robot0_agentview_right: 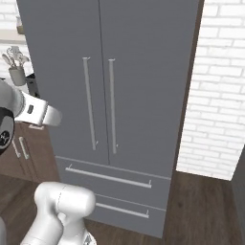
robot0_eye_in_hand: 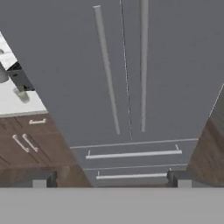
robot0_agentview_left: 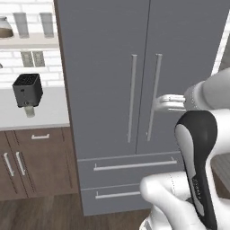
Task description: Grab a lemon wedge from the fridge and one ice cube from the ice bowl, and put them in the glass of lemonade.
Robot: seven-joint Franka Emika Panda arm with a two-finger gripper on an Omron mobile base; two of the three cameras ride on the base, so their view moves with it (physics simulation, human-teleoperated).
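**Arm lined up on a closed fridge, hand spread wide and empty**

While both doors stay shut, the fridge (robot0_agentview_left: 134, 90) is the landmark for everything else: a tall grey cabinet with two long slim handles on either side of its centre seam and two drawers below them. Any lemon wedge would be behind those doors, so I cannot tell where it lies. That is likely why the arm faces the doors squarely, since a door has to swing out before anything inside can be reached.

To the fridge's left runs a white counter (robot0_agentview_left: 49, 112) over brown cabinets, its end butting against the fridge's side panel. On the fridge's other side stands a white brick wall (robot0_agentview_right: 220, 95), set back behind the fridge's front, so the right door probably has room to swing open; the floor in front of the fridge looks free.

A dark toaster (robot0_agentview_left: 28, 90) sits on the counter, well apart from the fridge, and the glass of lemonade (robot0_agentview_left: 29, 111) stands just in front of it, near the counter's front edge, easy to reach from above.

In front of the fridge's right handle (robot0_agentview_left: 153, 94) hangs the gripper (robot0_agentview_left: 159, 103), fingers parted to their widest and holding nothing, still well short of the bar.
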